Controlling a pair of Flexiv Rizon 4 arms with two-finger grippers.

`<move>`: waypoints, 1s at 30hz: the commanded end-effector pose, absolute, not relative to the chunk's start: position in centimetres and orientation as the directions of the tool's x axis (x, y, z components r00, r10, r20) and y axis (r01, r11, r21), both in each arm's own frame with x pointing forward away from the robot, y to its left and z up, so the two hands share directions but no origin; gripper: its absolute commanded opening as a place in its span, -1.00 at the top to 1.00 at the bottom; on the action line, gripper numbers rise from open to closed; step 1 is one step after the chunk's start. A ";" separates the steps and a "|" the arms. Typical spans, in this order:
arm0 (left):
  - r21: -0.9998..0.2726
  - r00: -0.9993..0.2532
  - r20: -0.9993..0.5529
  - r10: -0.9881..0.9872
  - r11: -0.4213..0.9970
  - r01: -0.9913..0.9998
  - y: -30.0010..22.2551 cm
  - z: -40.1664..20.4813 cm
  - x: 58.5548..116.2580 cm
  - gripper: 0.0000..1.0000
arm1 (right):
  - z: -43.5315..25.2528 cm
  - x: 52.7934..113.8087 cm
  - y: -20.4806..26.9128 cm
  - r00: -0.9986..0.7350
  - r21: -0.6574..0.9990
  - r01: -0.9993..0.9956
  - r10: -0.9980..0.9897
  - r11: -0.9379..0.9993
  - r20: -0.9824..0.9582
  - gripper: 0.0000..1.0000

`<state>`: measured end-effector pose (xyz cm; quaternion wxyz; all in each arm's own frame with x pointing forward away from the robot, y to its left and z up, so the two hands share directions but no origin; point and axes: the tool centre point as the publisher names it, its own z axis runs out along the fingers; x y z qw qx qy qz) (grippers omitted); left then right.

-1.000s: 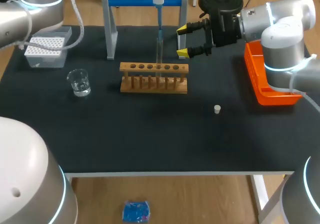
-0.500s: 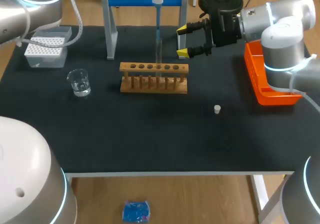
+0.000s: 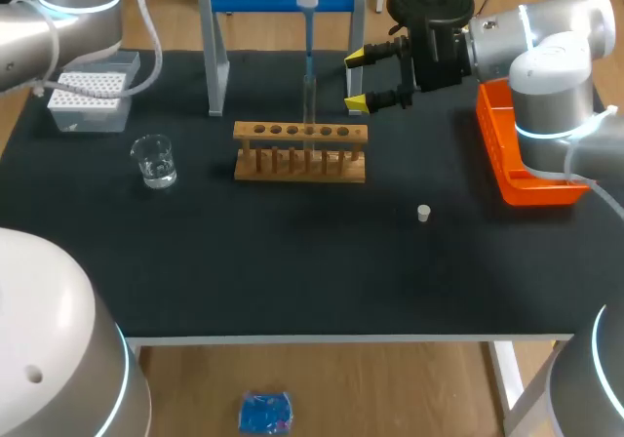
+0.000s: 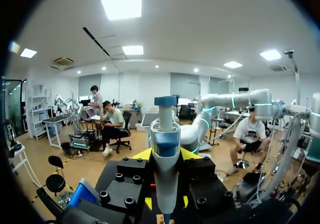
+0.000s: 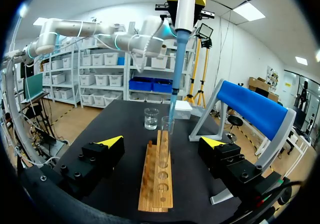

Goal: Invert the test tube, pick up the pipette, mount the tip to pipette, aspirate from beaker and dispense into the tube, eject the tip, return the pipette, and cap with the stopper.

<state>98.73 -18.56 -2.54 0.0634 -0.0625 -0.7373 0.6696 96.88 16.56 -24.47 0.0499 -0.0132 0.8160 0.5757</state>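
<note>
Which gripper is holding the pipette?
The left gripper: its yellow tips clamp the pipette above the rack. The right gripper is open and empty, near the rack.

The counter is matte black. The rack is pale brown wood. The pipette is white-grey with a blue collar and cap, and its tip is translucent blue. The test tube and beaker are clear glass. The tip box is grey, dotted white on top. The stopper is white and the bin is orange. The right gripper is black, its jaws tipped yellow.
</note>
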 end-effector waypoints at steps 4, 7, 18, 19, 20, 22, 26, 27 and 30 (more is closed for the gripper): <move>-0.996 -0.985 0.006 0.170 0.085 0.009 -18.5 -3.0 98.5 1.00 | -24.5 96.8 16.6 -0.994 0.938 -0.080 0.037 0.337 -0.098 -1.00; -0.997 -0.986 0.005 0.169 0.083 0.009 -18.5 -3.1 98.5 1.00 | -24.5 96.8 16.6 -0.994 0.938 -0.080 0.037 0.337 -0.098 -1.00; -0.994 -0.988 0.013 0.152 0.106 0.003 -18.6 -3.6 98.3 1.00 | -24.5 96.8 16.6 -0.994 0.938 -0.080 0.037 0.337 -0.098 -1.00; -0.994 -0.989 0.014 0.150 0.109 0.002 -18.6 -3.6 98.3 1.00 | -24.5 96.8 16.6 -0.994 0.938 -0.080 0.037 0.337 -0.098 -1.00; -0.994 -0.989 0.014 0.150 0.109 0.002 -18.6 -3.6 98.3 1.00 | -24.5 96.8 16.6 -0.994 0.938 -0.080 0.037 0.337 -0.098 -1.00; -0.994 -0.989 0.012 0.150 0.108 0.004 -18.6 -3.7 98.3 1.00 | -24.5 96.8 16.6 -0.994 0.938 -0.080 0.037 0.337 -0.098 -1.00; -0.994 -0.989 0.012 0.149 0.109 0.005 -18.7 -3.9 98.3 1.00 | -24.5 96.8 16.6 -0.994 0.938 -0.080 0.037 0.337 -0.098 -1.00; -0.994 -0.989 0.012 0.148 0.111 0.004 -18.7 -3.9 98.3 1.00 | -24.5 96.8 16.6 -0.994 0.938 -0.080 0.037 0.337 -0.098 -1.00; -0.993 -0.989 0.013 0.145 0.116 0.004 -18.7 -4.0 98.3 1.00 | -24.5 96.8 16.6 -0.994 0.938 -0.080 0.037 0.337 -0.098 -1.00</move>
